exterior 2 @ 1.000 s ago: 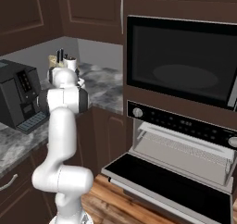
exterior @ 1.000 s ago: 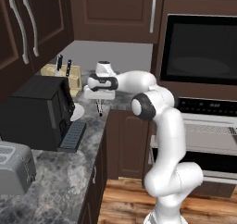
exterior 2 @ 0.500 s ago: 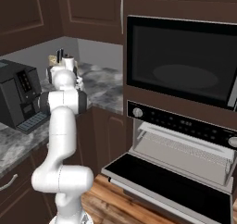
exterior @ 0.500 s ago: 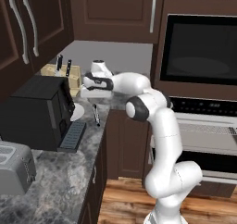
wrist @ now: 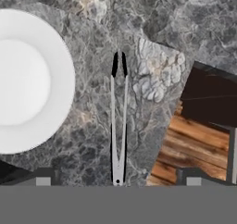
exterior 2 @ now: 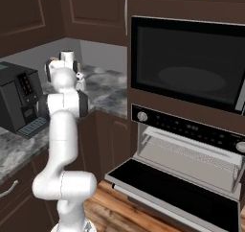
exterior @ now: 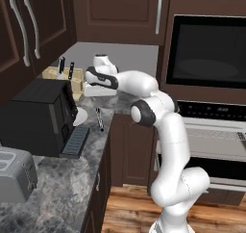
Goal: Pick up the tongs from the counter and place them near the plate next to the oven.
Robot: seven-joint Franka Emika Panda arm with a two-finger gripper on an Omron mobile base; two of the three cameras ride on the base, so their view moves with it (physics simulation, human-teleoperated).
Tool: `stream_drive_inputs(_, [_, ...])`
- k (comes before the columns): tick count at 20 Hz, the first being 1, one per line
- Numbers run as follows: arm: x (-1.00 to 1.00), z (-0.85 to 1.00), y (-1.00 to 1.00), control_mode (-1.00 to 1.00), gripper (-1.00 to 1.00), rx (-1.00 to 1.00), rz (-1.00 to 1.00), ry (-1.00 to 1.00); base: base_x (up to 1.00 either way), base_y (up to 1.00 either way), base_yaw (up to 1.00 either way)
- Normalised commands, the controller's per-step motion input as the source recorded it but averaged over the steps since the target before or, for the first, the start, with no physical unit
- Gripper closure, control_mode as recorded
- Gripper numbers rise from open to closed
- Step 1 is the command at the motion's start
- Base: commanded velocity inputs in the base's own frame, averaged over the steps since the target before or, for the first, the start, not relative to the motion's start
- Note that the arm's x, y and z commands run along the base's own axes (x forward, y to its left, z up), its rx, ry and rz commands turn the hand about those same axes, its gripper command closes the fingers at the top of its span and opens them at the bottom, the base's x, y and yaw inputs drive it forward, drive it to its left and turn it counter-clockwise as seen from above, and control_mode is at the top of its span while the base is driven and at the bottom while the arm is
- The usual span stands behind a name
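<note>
Silvery tongs (wrist: 118, 121) flat beside plate (wrist: 28, 79) — base view hides plate's width, gripper (wrist: 118, 181) spread apart

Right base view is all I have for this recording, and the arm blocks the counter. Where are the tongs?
Observer: The tongs lie flat on the counter, beside the plate but apart from it.
Operator: Is the tool holding them?
Observer: No. In the hand view nothing touches the tongs; the two finger tips stand wide apart either side of the hinged end, so the tool is open.
Operator: How do the tongs sit on the counter?
Observer: In the left base view they lie close to the counter's front edge, right of the black coffee machine, under the tool.
</note>
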Motion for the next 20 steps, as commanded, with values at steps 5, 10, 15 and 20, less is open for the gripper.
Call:
stream_drive_inputs(5, [-0.93, -0.29, -0.22, -1.0, -1.0, 0.0, -0.02, -0.11, 0.0, 0.0, 0.0])
stream_drive_inputs(10, [-0.94, -0.31, -0.24, -1.0, -1.0, 0.0, -0.01, -0.1, 0.0, 0.0, 0.0])
stream_drive_inputs(15, [-0.94, -0.2, -0.24, -1.0, -1.0, 0.0, -0.01, -0.07, 0.0, 0.0, 0.0])
stream_drive_inputs(20, [-0.94, 0.0, -0.3, -1.0, -1.0, 0.0, 0.0, 0.0, 0.0, 0.0, 0.0])
